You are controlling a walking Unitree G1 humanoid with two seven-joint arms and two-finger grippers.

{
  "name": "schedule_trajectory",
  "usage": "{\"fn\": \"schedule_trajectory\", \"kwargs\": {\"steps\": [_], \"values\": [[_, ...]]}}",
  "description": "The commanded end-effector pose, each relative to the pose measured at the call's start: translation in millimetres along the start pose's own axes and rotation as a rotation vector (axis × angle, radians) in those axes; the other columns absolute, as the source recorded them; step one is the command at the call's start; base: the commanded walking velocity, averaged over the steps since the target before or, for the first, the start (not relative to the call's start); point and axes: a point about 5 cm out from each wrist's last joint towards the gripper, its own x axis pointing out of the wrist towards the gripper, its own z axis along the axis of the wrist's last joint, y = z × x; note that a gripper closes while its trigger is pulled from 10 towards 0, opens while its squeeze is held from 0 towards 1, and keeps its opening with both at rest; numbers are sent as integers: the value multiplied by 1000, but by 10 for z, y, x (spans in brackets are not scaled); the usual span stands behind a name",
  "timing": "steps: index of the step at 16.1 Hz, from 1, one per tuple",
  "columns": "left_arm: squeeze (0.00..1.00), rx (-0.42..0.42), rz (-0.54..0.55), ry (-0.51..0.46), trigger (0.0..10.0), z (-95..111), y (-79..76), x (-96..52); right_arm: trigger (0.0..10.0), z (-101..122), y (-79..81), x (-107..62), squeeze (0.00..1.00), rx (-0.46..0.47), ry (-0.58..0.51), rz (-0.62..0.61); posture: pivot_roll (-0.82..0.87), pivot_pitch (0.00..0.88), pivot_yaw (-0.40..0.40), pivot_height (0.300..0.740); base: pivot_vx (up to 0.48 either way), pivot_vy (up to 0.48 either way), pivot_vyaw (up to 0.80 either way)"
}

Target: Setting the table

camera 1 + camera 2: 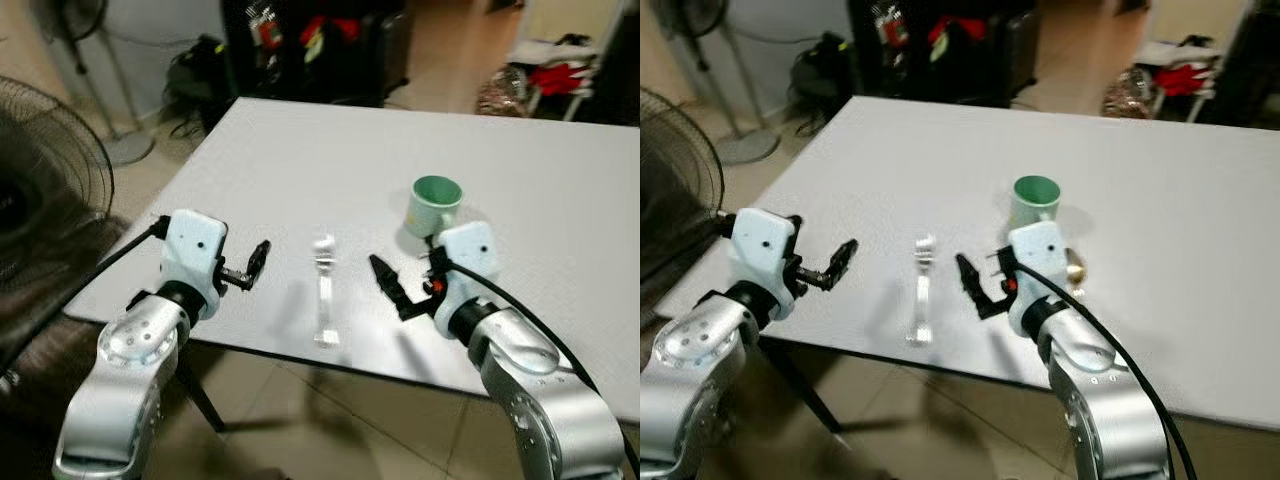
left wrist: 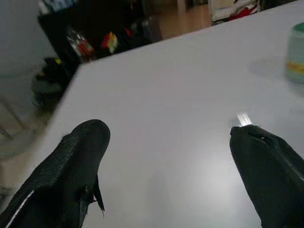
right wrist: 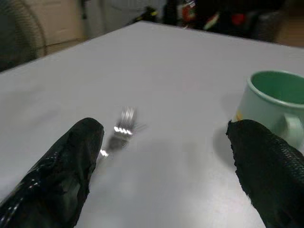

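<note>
A silvery fork (image 1: 324,290) lies on the white table (image 1: 300,170) near its front edge, tines pointing away from me. A pale green mug (image 1: 434,205) stands upright to the fork's right and a little farther back. My left gripper (image 1: 258,262) hovers open just left of the fork, holding nothing. Just right of the fork, in front of the mug, my right gripper (image 1: 392,288) is open and holds nothing. In the right wrist view the fork (image 3: 121,130) and the mug (image 3: 275,102) lie ahead of the spread fingers (image 3: 61,180).
A black floor fan (image 1: 50,190) stands close to the table's left corner, with another fan's base (image 1: 120,150) behind it. Dark bags and clutter (image 1: 320,50) line the far side. The table's front edge (image 1: 300,355) runs just below the fork.
</note>
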Motion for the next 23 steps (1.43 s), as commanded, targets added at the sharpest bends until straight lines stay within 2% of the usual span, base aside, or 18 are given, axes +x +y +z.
{"fn": "schedule_trajectory", "kwargs": {"steps": [1,4,5,6,7,9,11,12,13,15,16,18,19,20,21,22,23], "values": [[0,77,33,-10,10000,28,5,-9,10000,27,13,-5,0,0,-25,-12,-56,23,53,740,0,-480,-788],[0,10,61,7,10000,-2,-44,3,10000,40,-46,4,0,-4,-43,-53,-62,22,57,740,0,-480,-788],[161,-42,67,22,10000,-27,-60,16,10000,40,-66,12,0,-23,-47,-61,-61,23,56,740,0,0,0],[1000,-128,22,42,10000,-68,-114,56,10000,22,-60,23,169,4,-38,-24,-60,24,54,740,0,0,0],[1000,-140,1,61,10000,-86,-139,96,10000,25,-66,23,1000,35,-34,-16,-60,26,53,740,0,0,0],[1000,-169,-28,107,10000,-128,-180,200,10000,16,-107,21,1000,21,0,-2,-61,32,49,740,0,0,0],[1000,-186,-74,170,10000,-204,-244,408,10000,-22,-187,4,1000,-19,68,55,-70,39,53,740,0,0,0],[1000,-197,-86,178,10000,-211,-258,439,10000,-28,-195,0,1000,-21,76,67,-73,40,54,740,0,0,0],[1000,-191,-112,213,10000,-244,-295,568,10000,-56,-273,-33,1000,-66,105,87,-90,44,67,740,0,0,0],[1000,-154,-151,312,10000,-312,-375,723,10000,-39,-372,-123,1000,-54,140,157,-116,51,84,740,0,0,0],[553,-158,-130,388,10000,-394,-403,778,10000,-22,-406,-173,1000,-63,159,208,-120,52,85,740,0,0,0],[59,-167,-93,442,10000,-496,-397,808,10000,-5,-397,-239,1000,-77,171,297,-133,55,89,740,0,0,0],[0,-156,-85,461,10000,-554,-394,822,10000,17,-381,-271,1000,-108,155,339,-131,57,85,740,0,0,0],[0,-175,-71,491,10000,-614,-388,835,10000,16,-385,-286,1000,-127,163,332,-131,58,83,740,0,0,0],[0,-191,-55,516,10000,-648,-377,848,10000,16,-386,-282,0,-128,171,330,-132,58,80,740,0,0,0],[0,-185,-38,534,9804,-672,-359,863,10000,25,-377,-277,0,-131,172,347,-128,55,79,740,0,0,0],[0,-175,-20,544,4941,-695,-334,872,10000,34,-355,-272,0,-137,169,368,-128,55,79,740,0,0,0]]}}
